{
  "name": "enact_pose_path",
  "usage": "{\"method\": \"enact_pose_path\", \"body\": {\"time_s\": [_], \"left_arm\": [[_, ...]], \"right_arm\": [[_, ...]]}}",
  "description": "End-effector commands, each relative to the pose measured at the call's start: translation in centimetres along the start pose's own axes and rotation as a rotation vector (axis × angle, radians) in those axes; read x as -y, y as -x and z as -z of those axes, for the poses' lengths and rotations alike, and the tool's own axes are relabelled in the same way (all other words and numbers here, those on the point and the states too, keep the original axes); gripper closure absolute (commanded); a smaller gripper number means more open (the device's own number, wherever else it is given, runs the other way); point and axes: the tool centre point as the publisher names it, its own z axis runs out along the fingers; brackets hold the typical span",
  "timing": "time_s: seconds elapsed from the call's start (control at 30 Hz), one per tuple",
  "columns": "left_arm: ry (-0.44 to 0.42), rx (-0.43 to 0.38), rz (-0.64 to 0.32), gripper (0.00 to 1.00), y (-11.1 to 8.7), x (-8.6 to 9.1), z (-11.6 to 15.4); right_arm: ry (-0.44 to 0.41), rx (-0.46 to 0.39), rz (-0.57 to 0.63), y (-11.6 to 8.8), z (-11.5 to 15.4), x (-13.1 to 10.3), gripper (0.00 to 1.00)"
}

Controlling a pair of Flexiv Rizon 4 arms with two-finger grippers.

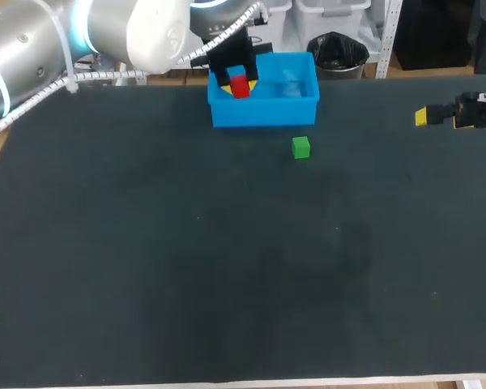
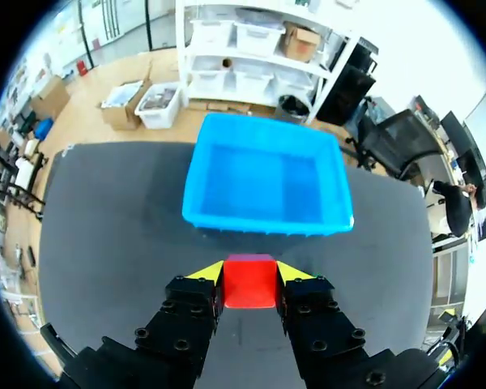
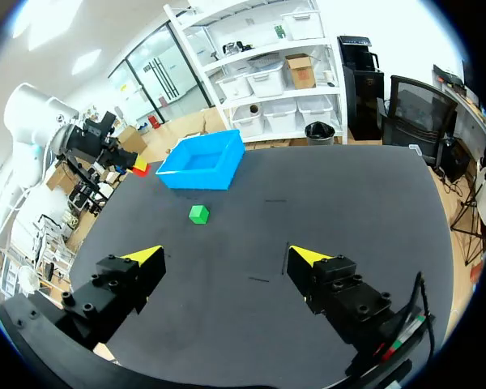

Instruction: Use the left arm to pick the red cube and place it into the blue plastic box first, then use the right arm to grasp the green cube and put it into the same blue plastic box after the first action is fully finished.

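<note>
My left gripper (image 1: 240,84) holds the red cube (image 1: 240,87) in the air at the blue plastic box's (image 1: 264,113) left end. In the left wrist view the red cube (image 2: 249,282) is clamped between the yellow fingertips of the left gripper (image 2: 249,272), and the blue box (image 2: 266,182) lies open just ahead, with nothing inside. The green cube (image 1: 300,147) sits on the dark mat in front of the box. My right gripper (image 1: 425,117) hovers at the table's right side, open and holding nothing; its wrist view shows the right gripper (image 3: 227,258), the green cube (image 3: 198,214) and the box (image 3: 201,162) far ahead.
The dark table mat (image 1: 227,267) stretches wide between the cubes and the front edge. The box stands close to the table's far edge.
</note>
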Motion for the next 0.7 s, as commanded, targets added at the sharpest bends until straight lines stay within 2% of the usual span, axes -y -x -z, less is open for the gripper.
{"method": "enact_pose_path", "body": {"time_s": [0.03,0.33,0.7], "left_arm": [[-0.016,0.006,0.007,1.0,1.5,0.2,0.0],[-0.049,0.06,0.05,1.0,5.8,0.9,-0.2],[-0.085,0.083,0.113,1.0,9.0,1.5,-1.7]], "right_arm": [[0.0,0.0,0.0,0.0,0.0,0.0,0.0],[0.0,0.0,0.0,0.0,0.0,0.0,0.0],[0.0,0.0,0.0,0.0,0.0,0.0,0.0]]}}
